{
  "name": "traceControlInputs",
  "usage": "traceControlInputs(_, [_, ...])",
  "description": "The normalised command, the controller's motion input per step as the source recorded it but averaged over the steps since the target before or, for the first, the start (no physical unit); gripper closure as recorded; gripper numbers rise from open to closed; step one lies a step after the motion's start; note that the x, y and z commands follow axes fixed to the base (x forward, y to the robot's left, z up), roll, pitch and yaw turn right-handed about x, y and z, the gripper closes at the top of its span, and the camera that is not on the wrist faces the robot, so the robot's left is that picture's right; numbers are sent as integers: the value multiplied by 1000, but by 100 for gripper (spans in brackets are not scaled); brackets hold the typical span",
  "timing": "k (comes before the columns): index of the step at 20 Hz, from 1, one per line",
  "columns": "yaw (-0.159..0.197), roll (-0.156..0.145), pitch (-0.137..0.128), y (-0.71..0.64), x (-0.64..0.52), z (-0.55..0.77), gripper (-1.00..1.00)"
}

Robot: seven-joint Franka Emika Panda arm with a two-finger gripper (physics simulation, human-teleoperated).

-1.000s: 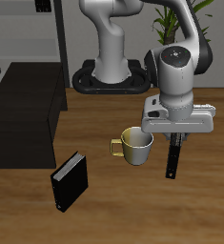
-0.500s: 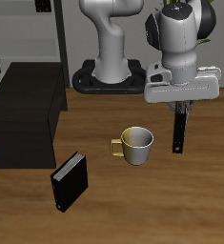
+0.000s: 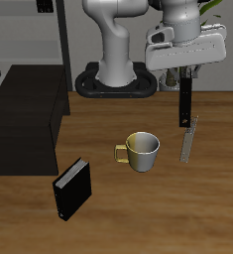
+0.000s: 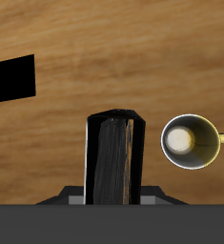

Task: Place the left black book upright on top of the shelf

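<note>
My gripper [image 3: 185,75] is shut on the top end of the left black book [image 3: 184,101], which hangs upright in the air, well above the table and behind the mug. In the wrist view the book [image 4: 114,157] stands straight out from the gripper [image 4: 114,196], its narrow glossy edge facing the camera. The shelf [image 3: 27,117], a low matte-black cabinet with a flat top, stands across the table from the gripper. The second black book [image 3: 72,189] stands on the table near the front edge, beside the shelf.
A yellow mug [image 3: 142,151] stands mid-table and also shows in the wrist view [image 4: 191,140]. A thin grey-beige book [image 3: 189,141] stands just below the held book. A grey open-frame rack [image 3: 49,30] rises behind the shelf. A flat black shape [image 4: 10,79] lies on the wood.
The gripper has risen and moved back with the black book in it. The thin grey-beige book that stood behind the black book now shows.
</note>
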Motion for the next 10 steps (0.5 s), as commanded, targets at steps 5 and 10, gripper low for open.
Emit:
traceControlInputs(5, [37, -18, 22, -475, -249, 497, 100])
traceControlInputs(10, [13, -48, -28, -485, -154, 341, 100])
